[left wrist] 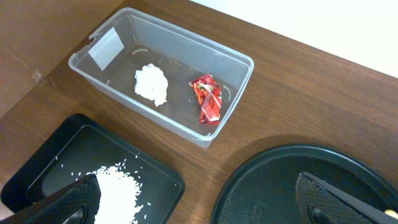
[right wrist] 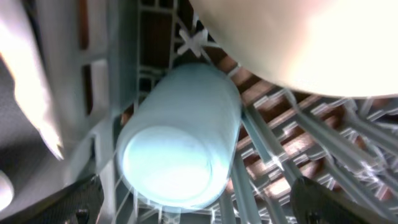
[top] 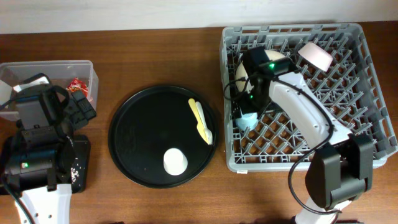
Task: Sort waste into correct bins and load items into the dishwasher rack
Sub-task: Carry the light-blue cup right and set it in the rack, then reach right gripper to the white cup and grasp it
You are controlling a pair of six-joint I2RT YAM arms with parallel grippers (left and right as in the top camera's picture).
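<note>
The clear box (left wrist: 234,62) holds the crumpled white napkin (left wrist: 151,84) and the red foil wrapper (left wrist: 207,99). Loose rice (left wrist: 115,190) lies in the shallow black tray (left wrist: 163,174). My left gripper (left wrist: 199,208) is open and empty, above the gap between that tray and the round tray. In the grey rack (top: 367,93) the light blue cup (right wrist: 180,149) stands upside down by the left wall, under the cream bowl-plate (right wrist: 298,43). My right gripper (right wrist: 193,208) is open, with its fingers on either side of the cup. The pink bowl (top: 316,56) sits in the rack's far part.
The large round black tray (top: 143,137) carries the pale yellow spoon, the white fork and the white cup (top: 175,161). My left arm (top: 37,143) covers much of the clear box and the shallow tray in the overhead view. The rack's right half shows bare pegs.
</note>
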